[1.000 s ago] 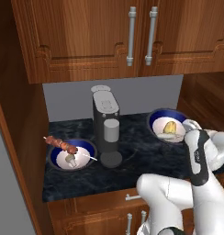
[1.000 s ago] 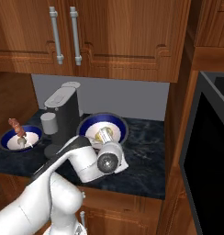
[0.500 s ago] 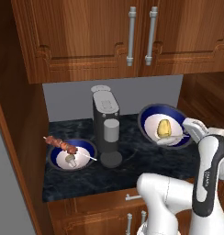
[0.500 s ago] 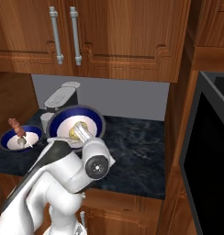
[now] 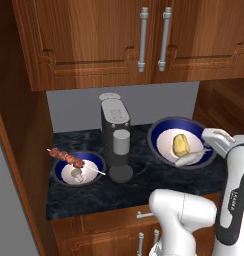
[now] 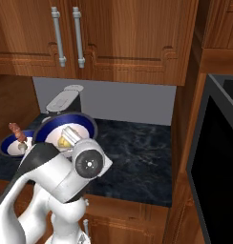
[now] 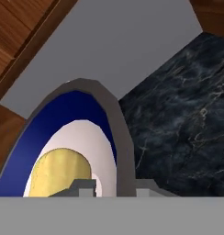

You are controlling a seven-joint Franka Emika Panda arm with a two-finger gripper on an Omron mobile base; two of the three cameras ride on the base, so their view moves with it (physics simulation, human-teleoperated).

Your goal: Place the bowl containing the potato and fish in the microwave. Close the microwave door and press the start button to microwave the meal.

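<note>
While the white arm rises from the lower right of the left base view, its gripper (image 5: 212,146) sits at the right rim of the bowl (image 5: 166,131), in the right middle of that frame. The bowl is tipped toward the camera, its white inner face showing, and it appears lifted off the dark marbled counter (image 5: 144,182). The potato (image 5: 181,144) lies inside against the white face, with the pale fish (image 5: 190,157) just below it near the lower rim.

From the hand view the bowl's rim (image 7: 114,124) runs up between the two fingertips (image 7: 81,187), one inside the bowl and one outside, so the tool is pinching the bowl's wall. The potato (image 7: 61,172) sits at the lower left of that frame, just beside the inner fingertip, and the counter (image 7: 187,114) fills the right.

To the left of the bowl in the left base view stands the coffee machine (image 5: 115,132), upright in the middle of the frame. Farther left, well apart from the held bowl, a second blue bowl (image 5: 91,162) rests on the counter with a brown meat skewer (image 5: 69,159) across it. Wooden cabinets (image 5: 94,40) hang above.

In the right base view the bowl (image 6: 51,125) shows at middle left, partly behind the arm, and the microwave (image 6: 218,157) stands along the right edge, its dark open door facing into the frame.
</note>
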